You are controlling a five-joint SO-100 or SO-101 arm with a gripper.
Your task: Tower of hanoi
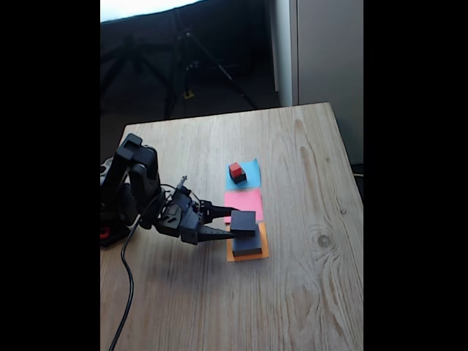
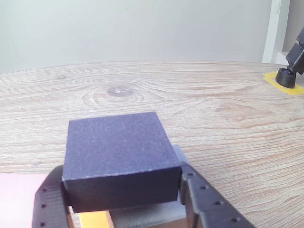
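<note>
Gripper (image 2: 121,199) pinches the medium black block (image 2: 118,156) (above the grey block (image 1: 248,246)).

We see a light wooden table (image 1: 307,183) with clear grain and a dark knot (image 1: 319,239) near its right side in the fixed view. Three paper squares lie flat on it in a close column: a blue square (image 1: 251,174) farthest away, a pink square (image 1: 244,199) in the middle, and an orange square (image 1: 248,255) nearest us. A black cable (image 1: 126,285) trails across the wood at the left. In the wrist view, a black foot on a yellow patch (image 2: 287,80) rests at the table's right edge.
</note>
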